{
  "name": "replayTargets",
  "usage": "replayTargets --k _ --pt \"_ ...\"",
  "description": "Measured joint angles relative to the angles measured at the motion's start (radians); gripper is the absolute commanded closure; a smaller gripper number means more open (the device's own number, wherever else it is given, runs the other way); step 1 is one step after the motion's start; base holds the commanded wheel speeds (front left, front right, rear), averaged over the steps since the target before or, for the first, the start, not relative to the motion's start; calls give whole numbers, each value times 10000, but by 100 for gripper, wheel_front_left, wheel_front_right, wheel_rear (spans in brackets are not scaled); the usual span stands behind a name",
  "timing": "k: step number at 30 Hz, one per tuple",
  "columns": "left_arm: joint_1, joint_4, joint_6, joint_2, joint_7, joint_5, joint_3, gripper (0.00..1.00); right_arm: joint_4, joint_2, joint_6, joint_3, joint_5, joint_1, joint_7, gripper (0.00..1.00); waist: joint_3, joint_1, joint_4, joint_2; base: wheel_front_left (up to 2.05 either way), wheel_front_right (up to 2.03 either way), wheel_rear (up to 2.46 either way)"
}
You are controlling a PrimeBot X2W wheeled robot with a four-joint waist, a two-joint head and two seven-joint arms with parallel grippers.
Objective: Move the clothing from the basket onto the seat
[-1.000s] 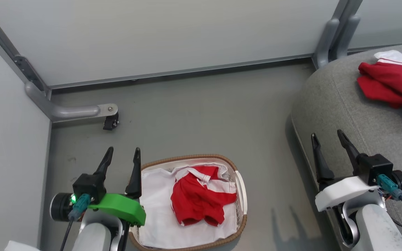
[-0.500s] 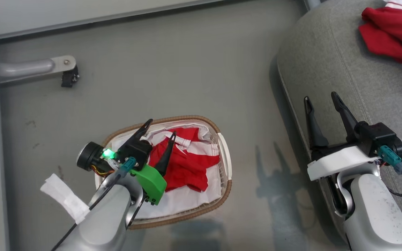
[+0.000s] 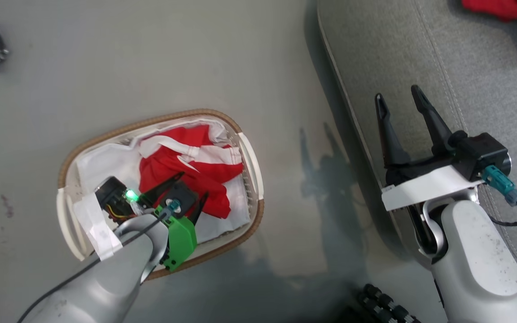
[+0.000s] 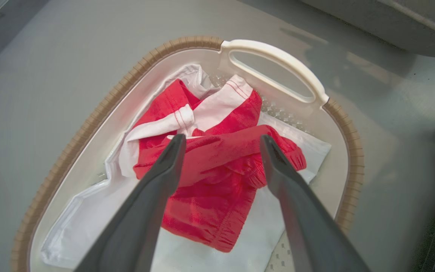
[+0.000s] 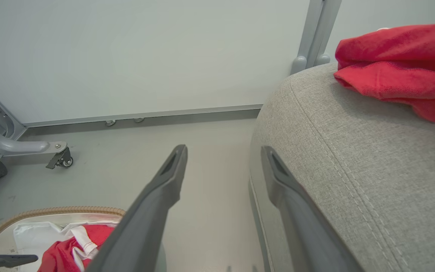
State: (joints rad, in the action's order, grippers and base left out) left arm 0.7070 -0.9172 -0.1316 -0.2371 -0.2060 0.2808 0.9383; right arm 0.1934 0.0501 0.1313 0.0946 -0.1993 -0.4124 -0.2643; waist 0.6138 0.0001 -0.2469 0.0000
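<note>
Hovers over the clothing (image 4: 202,211) in the basket (image 4: 100,109) with left gripper (image 4: 222,139) spread wide and empty, holds right gripper (image 3: 397,92) equally wide above the seat (image 3: 465,54) edge.

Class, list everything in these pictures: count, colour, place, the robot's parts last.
floor: 1, grey, underneath
wall panel: 1, pale grey, behind
caster leg: 1, grey, by the wall panel
seat: 1, grey, on the floor
basket: 1, white, brown rim, beside the seat
liner: 1, white, in the basket
clothing: 2, red and white, one on the liner, one on the seat
left gripper: 1, dark, open above the basket's clothing
right gripper: 1, dark, open by the seat's edge
</note>
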Motion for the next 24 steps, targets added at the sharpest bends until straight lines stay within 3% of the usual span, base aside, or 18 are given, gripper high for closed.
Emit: replayTargets --k 15,17,18,19,20,24 --pt "1583 -1563 0 -558 422 1149 1179 2 -625 -6 2 462 -117 -712 0 0 1895 0 -898 0 0 0 0" --pt "1601 -1764 0 -591 464 1312 1244 57 -616 -8 2 502 -150 -712 0 0 2008 1 -978 0 0 0 0" --pt "1602 -1854 0 -596 474 1377 1250 67 -616 -8 2 516 -165 -713 0 0 2039 1 -1006 0 0 0 0" --pt "1603 -1950 0 -596 525 1446 1246 87 -614 -8 2 523 -192 -713 0 0 2066 0 -1031 0 0 0 0" --pt "1603 -2057 0 -604 546 1517 1252 100 -608 -8 2 533 -192 -713 0 0 2084 0 -1047 0 0 0 0" --pt "1596 -2322 0 -589 535 1682 1279 100 -575 -8 2 539 -203 -719 0 0 2071 0 -1036 0 0 0 0"
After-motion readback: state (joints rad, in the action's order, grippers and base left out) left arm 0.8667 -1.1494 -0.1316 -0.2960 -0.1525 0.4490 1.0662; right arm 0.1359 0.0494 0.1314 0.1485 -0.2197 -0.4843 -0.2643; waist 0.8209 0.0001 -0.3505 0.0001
